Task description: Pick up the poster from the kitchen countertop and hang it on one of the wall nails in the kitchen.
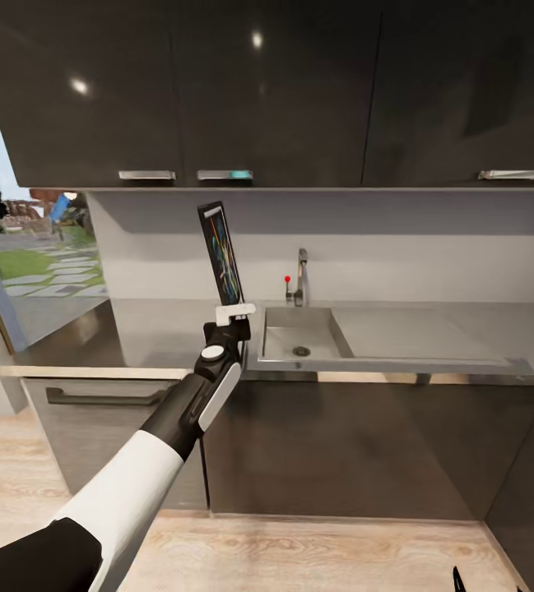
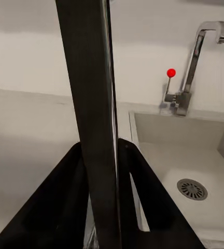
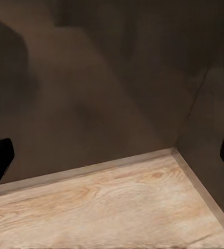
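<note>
My left gripper (image 1: 234,313) is shut on the lower edge of the poster (image 1: 221,253) and holds it upright above the grey kitchen countertop (image 1: 431,330), just left of the sink. The poster is turned nearly edge-on, showing a black frame, a white border and colourful figures. In the left wrist view the poster's dark edge (image 2: 91,104) runs up between the two black fingers (image 2: 60,207). My right gripper (image 3: 112,155) is open, low over the wooden floor in front of the dark cabinet fronts; its tip (image 1: 457,580) also appears in the head view. The wall nails are out of view.
A built-in sink (image 1: 299,339) with a tap (image 1: 301,275) and a red knob (image 2: 170,72) lies right of the poster. Dark upper cabinets (image 1: 267,90) hang close above it. A window (image 1: 36,255) opens at the left. Lower cabinet fronts (image 1: 341,444) meet the wooden floor (image 1: 299,551).
</note>
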